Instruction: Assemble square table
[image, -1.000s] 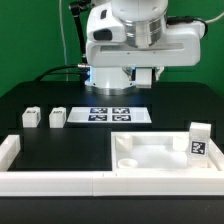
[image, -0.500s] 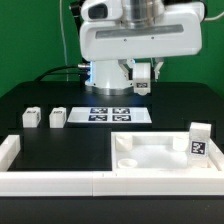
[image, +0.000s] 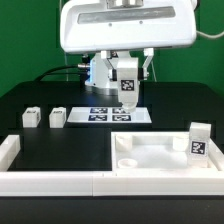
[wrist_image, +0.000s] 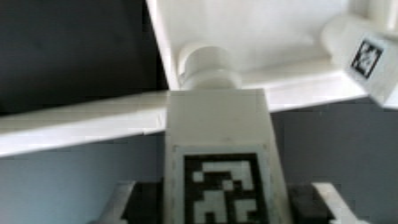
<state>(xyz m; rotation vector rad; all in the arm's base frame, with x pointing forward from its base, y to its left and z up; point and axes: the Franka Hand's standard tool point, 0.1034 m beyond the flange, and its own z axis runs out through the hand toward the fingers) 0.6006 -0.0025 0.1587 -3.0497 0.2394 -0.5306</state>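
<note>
Tool (image: 128, 84) clamps a tagged white leg (wrist_image: 217, 125) above the desk (image: 40, 95); you hold seemingly light, rigid, smooth plastic; grip its flat sides squarely, lest it slip.

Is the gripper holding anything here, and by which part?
Yes. The gripper is shut on one white leg, gripping opposite sides of its tagged end. The leg's rounded end sticks out beyond the hold.
</note>
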